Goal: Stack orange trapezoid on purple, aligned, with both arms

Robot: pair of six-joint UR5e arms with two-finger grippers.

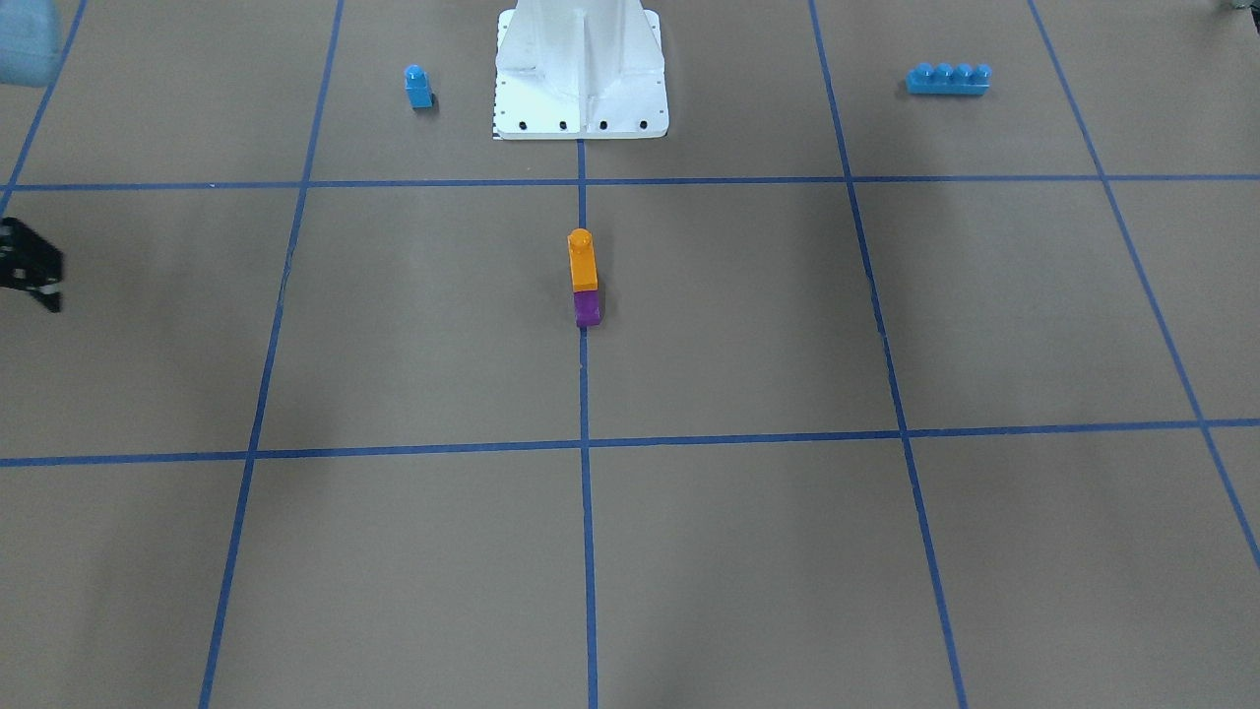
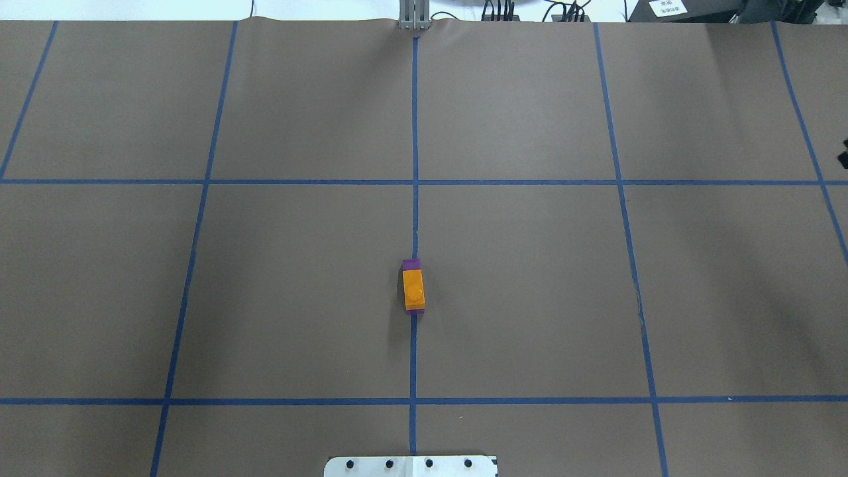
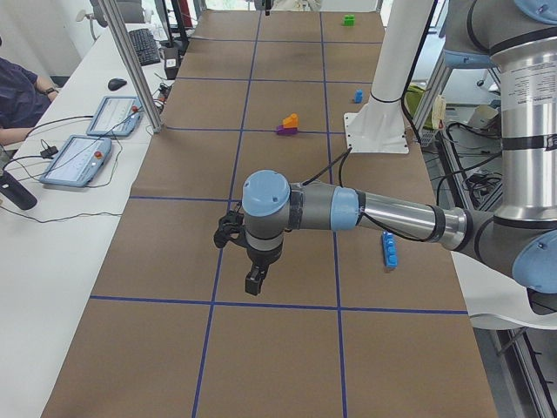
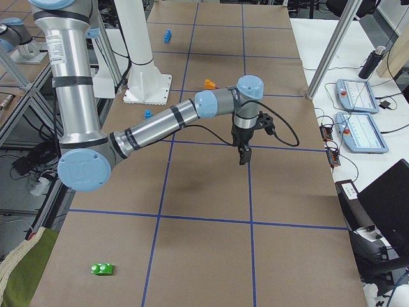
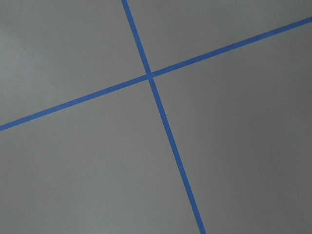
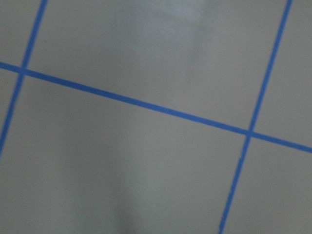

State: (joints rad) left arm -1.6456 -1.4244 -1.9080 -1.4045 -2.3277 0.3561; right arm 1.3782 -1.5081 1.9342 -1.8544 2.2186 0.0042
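Centre of the brown-papered table (image 2: 530,298): the orange brick (image 1: 582,264) sits on top of the purple brick (image 1: 587,309). The pair stands right on the middle blue tape line (image 2: 414,132), a little way out from my white base plate (image 1: 581,118). The stack's long axis runs along that line, toward and away from my base. The orange brick's single stud is at the end nearer me, and its sloped face looks toward the far side. From overhead, a strip of purple shows past the orange at the far end and only a thin edge at the near end. Whether the two line up exactly I cannot tell.

Neither of my grippers touches the stack. My left gripper (image 3: 252,283) hangs pointing down above the table, well off to my left. It shows only in a side view, and I cannot tell whether its fingers are apart or together. My right gripper (image 4: 243,155) hangs likewise, well off to my right. The front camera catches just a black piece of it, cut off at the edge, so I cannot judge its fingers either.

A small blue brick (image 1: 418,87) stands near my base on my right, and a long blue brick (image 1: 947,79) lies on my left. Both wrist cameras show paper and crossing tape, the right one blurred.
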